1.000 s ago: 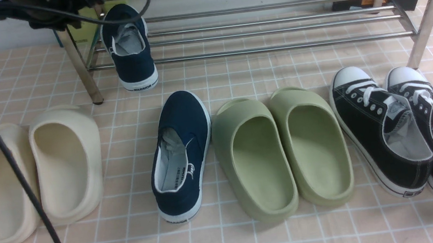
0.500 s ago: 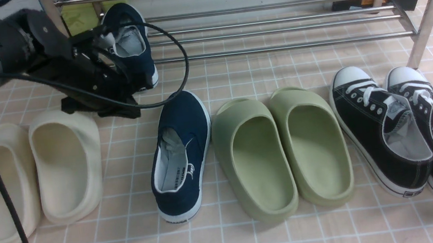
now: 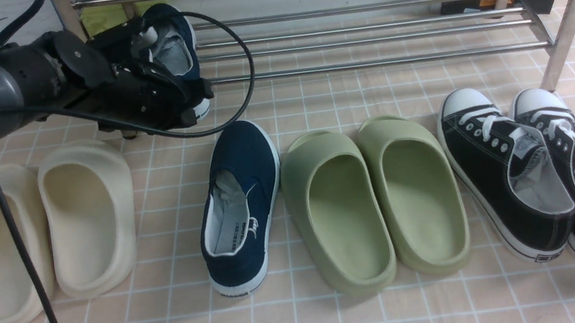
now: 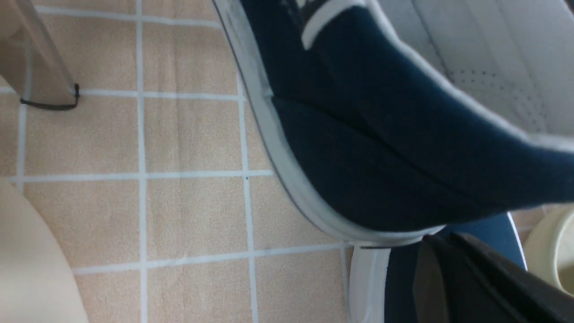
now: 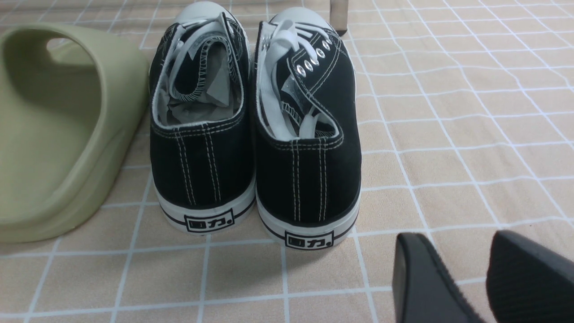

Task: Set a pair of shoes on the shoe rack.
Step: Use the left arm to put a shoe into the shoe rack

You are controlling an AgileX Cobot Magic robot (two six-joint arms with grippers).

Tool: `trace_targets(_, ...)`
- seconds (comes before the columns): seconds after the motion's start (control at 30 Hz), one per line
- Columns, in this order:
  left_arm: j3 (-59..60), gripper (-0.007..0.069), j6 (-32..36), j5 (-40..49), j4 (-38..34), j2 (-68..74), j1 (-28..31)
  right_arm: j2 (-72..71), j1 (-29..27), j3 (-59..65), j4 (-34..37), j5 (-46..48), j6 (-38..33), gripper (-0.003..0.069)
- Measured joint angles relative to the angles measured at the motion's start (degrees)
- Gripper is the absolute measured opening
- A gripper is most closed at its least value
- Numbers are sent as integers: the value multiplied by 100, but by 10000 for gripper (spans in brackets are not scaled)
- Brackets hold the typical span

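From the front, we see one navy blue canvas slip-on sneaker (image 3: 173,55) propped at the left end of the silver metal-tube shoe rack (image 3: 360,40). Its toe is up on the lower bars and its white-soled heel is down toward the tiled floor (image 3: 340,319). The black left gripper (image 3: 187,105) sits against the left side of that heel with its jaws drawn together. We cannot make out anything clamped between them. The second navy slip-on (image 3: 241,205) lies flat on the tiles in front of the rack. It is just beside a pair of green foam slides (image 3: 374,200) on its right. Cream foam slides (image 3: 43,230) lie further left, and black lace-up sneakers with white toe caps (image 3: 535,169) at far right.

In the left wrist view we get the propped sneaker's navy side and white sole close up. A dark finger (image 4: 475,282) lies near its heel, and a rack leg (image 4: 36,54) stands apart on the tiles.

In the right wrist view, the right gripper (image 5: 466,264) hovers behind the black sneakers' heels. Its two black fingers are parted, with nothing between them.
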Motion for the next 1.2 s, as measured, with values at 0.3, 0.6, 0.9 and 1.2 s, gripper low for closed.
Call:
trace_targets(0.3, -402, 2, -87, 291, 270, 0, 175, 0, 0, 0, 0, 0, 0, 239)
trace_targets(0.6, -817, 2, -544, 303, 971, 160, 292, 0, 0, 0, 0, 0, 0, 239)
trace_targets(0.9, -1309, 5, -659, 818, 1053, 645, 292, 0, 0, 0, 0, 0, 0, 239)
trace_targets(1.2, -1734, 15, -665, 1511, 1809, 297, 292, 0, 0, 0, -6, 0, 0, 239)
